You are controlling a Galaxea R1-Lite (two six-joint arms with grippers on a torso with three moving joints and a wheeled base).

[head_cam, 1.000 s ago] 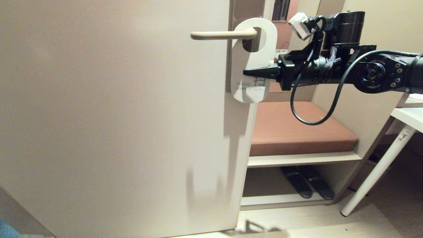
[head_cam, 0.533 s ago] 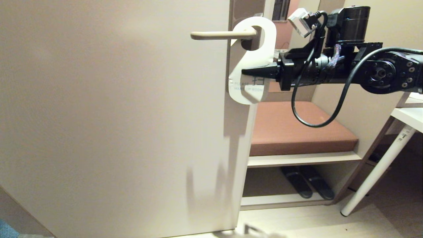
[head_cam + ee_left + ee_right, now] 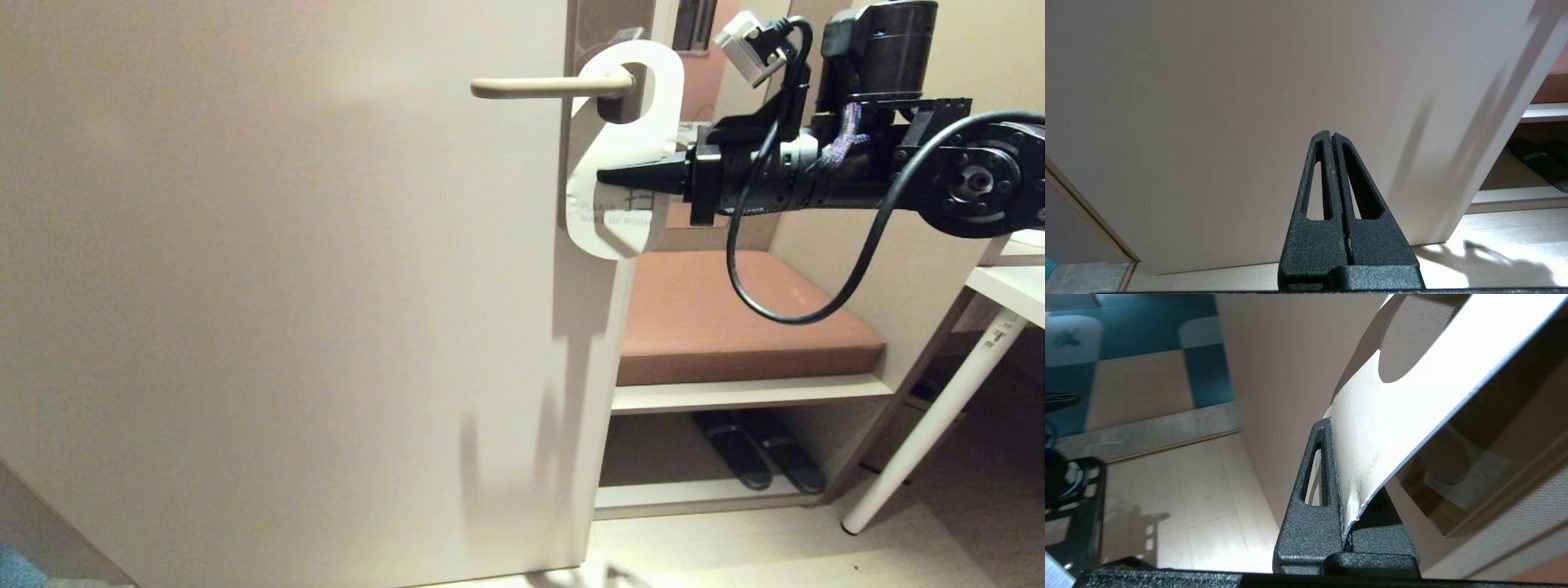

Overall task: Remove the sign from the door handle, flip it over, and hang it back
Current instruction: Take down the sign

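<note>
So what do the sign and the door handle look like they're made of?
The sign looks like thin matte white card, maybe laminated: in the right wrist view it bows in a smooth curve and shows a thin edge. The door handle looks like satin-finished cream metal or coated plastic; the backplate behind it is glossy brown.

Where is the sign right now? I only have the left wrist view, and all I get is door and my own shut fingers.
Observer: The sign hangs with its hole around the door handle, white MAKE UP ROOM side facing out.
Operator: Is anything holding it?
Observer: Yes, the right gripper is shut on its edge, reaching in level from the right.
Operator: And my left gripper?
Observer: It is outside the head view.
</note>
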